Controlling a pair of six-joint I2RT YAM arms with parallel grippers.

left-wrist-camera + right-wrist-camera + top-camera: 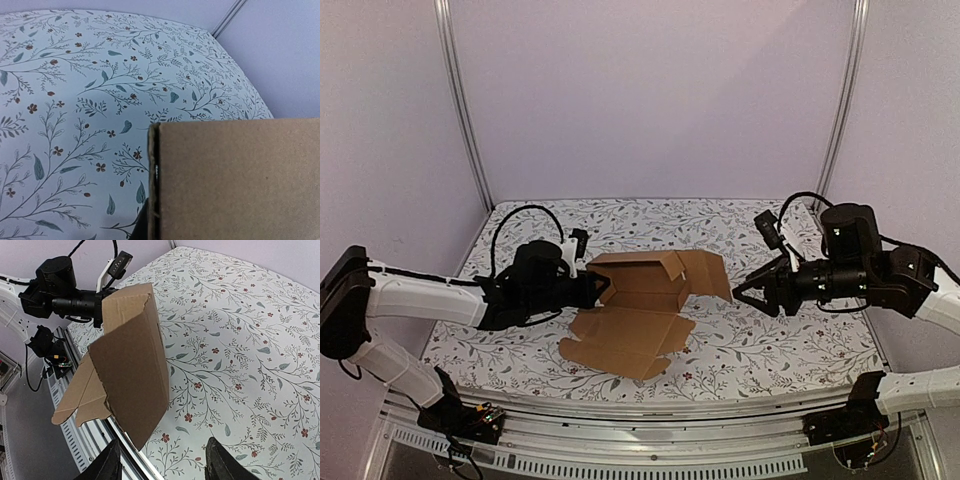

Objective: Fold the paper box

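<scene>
1. The paper box (645,305), half-formed with its flaps splayed, sits mid-table, a little toward the near edge of the floral-covered table (800,340).
2. The left gripper (595,288) pinches the box's left wall. The right gripper (745,292) hovers spread wide, just clear of the right flap.
3. The thin cardboard looks light, stiff across its panels and weak at the creases. It is probably best held along a wall edge beside a fold, since the corners could crush.

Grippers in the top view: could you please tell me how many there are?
2. The left gripper clamps the left edge of the paper box. The right gripper hangs open to the box's right, apart from it.
</scene>
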